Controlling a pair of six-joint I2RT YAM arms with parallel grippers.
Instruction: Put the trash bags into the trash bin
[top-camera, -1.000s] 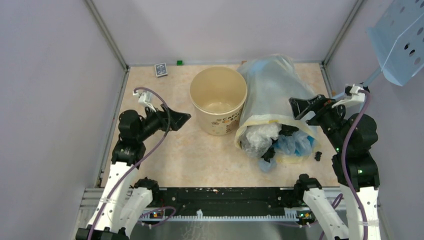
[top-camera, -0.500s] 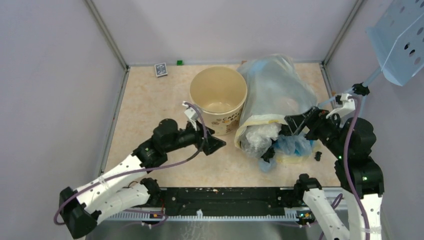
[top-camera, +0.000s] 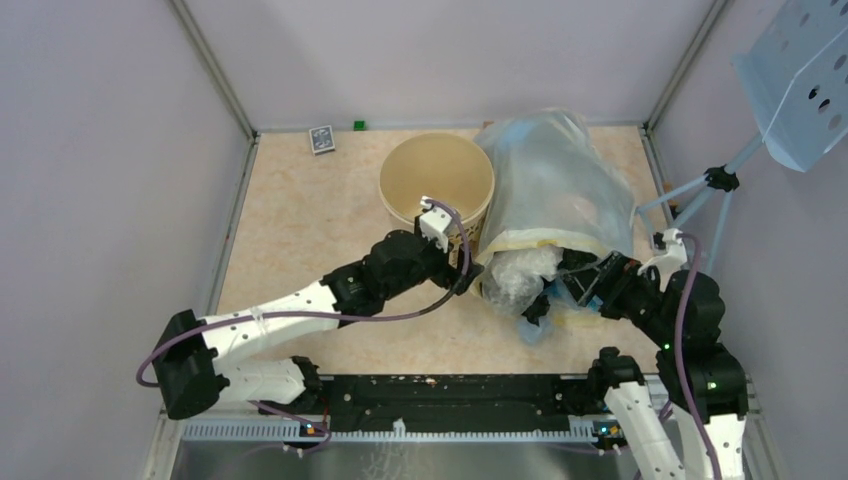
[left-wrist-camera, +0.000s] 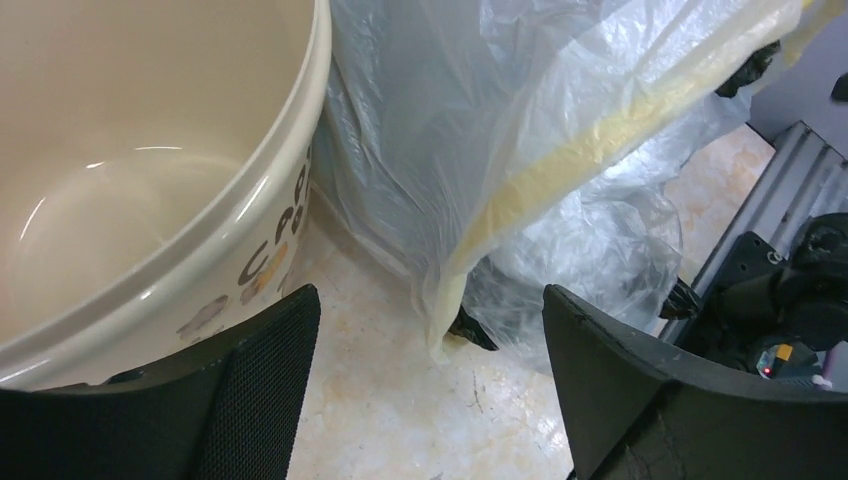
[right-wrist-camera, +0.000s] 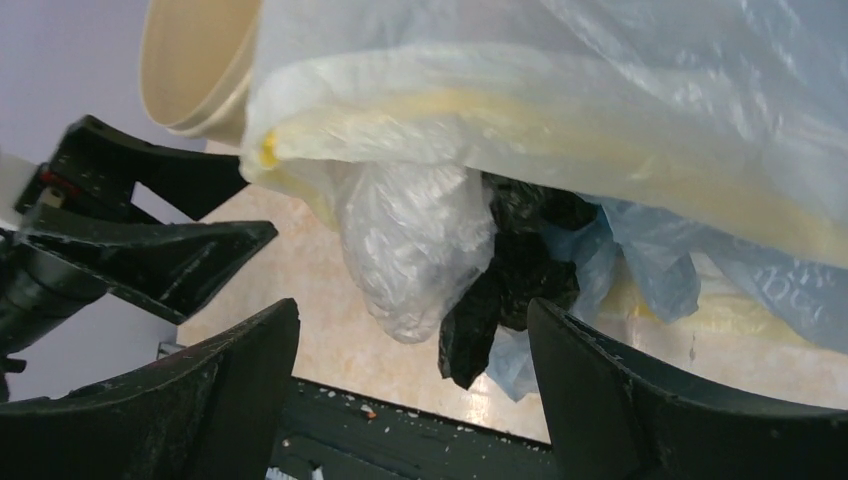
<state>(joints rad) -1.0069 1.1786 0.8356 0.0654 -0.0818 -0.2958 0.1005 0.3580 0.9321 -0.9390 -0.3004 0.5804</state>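
The cream-beige trash bin (top-camera: 436, 198) stands upright with brown lettering on its side; it also shows in the left wrist view (left-wrist-camera: 150, 180). Beside it lies a large translucent sack (top-camera: 555, 190) with a yellow rim, mouth toward me. White (top-camera: 520, 275), black (top-camera: 543, 303) and blue (top-camera: 580, 290) trash bags spill from its mouth. In the right wrist view the white bag (right-wrist-camera: 415, 245) and black bag (right-wrist-camera: 505, 295) hang just ahead. My left gripper (top-camera: 472, 278) is open and empty at the sack's left rim. My right gripper (top-camera: 580, 285) is open and empty at the bags.
A small dark card (top-camera: 321, 139) and a green block (top-camera: 358, 125) lie at the back wall. A light blue perforated panel (top-camera: 800, 80) hangs at the upper right. A small black piece (top-camera: 636, 311) lies right of the sack. The black rail (top-camera: 450, 390) runs along the near edge.
My left arm has swung from the left side across to the gap between bin and sack. My right gripper has dropped from above the sack to its mouth.
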